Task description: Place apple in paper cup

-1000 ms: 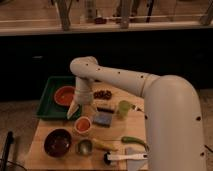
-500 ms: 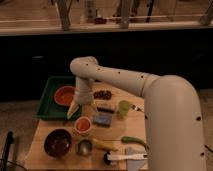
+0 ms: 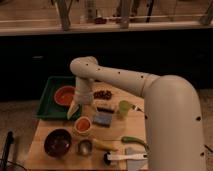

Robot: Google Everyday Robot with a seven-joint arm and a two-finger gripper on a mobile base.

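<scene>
A small pale-rimmed cup (image 3: 82, 125) stands on the wooden table (image 3: 40, 145), in front of the green tray (image 3: 47, 102). Something round and orange-red fills its top; it looks like the apple, but I cannot tell for sure. My gripper (image 3: 73, 110) hangs at the end of the white arm (image 3: 115, 77), pointing down over the tray's front right corner, just up and left of that cup. It holds nothing that I can see.
An orange bowl (image 3: 65, 94) sits in the tray. On the table are a green cup (image 3: 123, 107), a blue packet (image 3: 103, 119), dark red bits (image 3: 102, 94), a dark bowl (image 3: 57, 141), a metal can (image 3: 84, 147), a green pepper (image 3: 132, 141) and a white utensil (image 3: 125, 157).
</scene>
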